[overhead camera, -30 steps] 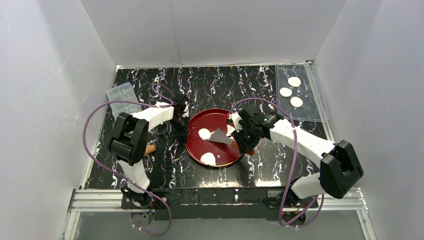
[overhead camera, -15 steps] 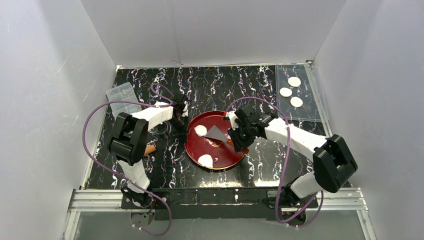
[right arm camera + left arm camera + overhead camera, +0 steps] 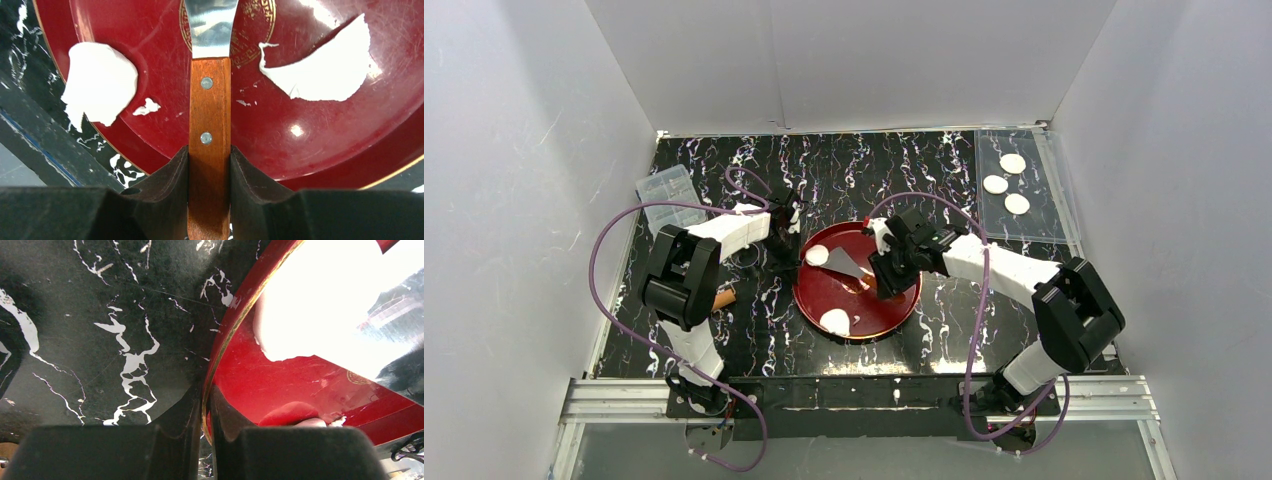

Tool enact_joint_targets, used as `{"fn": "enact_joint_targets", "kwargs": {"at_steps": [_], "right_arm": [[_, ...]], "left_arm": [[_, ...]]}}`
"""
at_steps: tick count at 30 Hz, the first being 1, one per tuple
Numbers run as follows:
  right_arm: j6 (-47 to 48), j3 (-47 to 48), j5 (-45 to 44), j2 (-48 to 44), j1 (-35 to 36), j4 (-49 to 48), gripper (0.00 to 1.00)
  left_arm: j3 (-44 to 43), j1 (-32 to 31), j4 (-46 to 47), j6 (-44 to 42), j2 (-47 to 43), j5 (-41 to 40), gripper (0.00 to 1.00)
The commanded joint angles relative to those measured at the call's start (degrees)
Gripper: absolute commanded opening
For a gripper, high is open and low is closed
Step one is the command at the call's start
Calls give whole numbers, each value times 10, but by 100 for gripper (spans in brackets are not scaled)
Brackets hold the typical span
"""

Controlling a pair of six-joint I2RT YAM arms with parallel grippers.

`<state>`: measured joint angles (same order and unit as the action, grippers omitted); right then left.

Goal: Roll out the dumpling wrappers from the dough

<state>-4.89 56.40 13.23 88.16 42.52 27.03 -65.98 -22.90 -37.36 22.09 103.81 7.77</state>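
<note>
Dough (image 3: 100,87) sits on the red plate (image 3: 350,145) ahead-left of the right gripper (image 3: 210,155), whose jaws clamp the spatula (image 3: 210,100) handle, blade pointing straight away. A crescent scrap (image 3: 325,70) right of the jaws slants its long axis away rightward. The left gripper (image 3: 206,400) pinches the plate's rim.

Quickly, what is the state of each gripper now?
Left gripper: closed on the rim of the red plate.
Right gripper: closed on the spatula handle.

Left claw (image 3: 206,401) pinched tight, right claw (image 3: 210,156) clamped partway — both arms reaching inward.
</note>
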Motion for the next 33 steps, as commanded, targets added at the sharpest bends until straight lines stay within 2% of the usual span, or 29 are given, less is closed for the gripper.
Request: {"fn": "enact_joint_targets", "kwargs": {"at_steps": [1,4,9,18,22,27,33], "right_arm": [[-29,12,26,1,4,-51,1],[-29,12,27,11,4,-68,1],[-21,42,12,47,7,-41,1],[-21,37,31,54,7,-72,1],[-3,0,46,19,7,-93,1],[19,-80,81,-51,7,-170,1],[21,-80,98,-49,7,-175,1]], "left_arm": [[8,-1,-20,-10,0,-15,0],[8,-1,-19,-10,0,-14,0],[8,-1,-20,-10,0,-16,0],[7,-2,-21,-10,0,-17,0],[1,-2,-24,-10,0,-25,0],[-7,-2,-29,-10,3,-31,0],[-4,-1,-28,-10,0,-33,0]]}}
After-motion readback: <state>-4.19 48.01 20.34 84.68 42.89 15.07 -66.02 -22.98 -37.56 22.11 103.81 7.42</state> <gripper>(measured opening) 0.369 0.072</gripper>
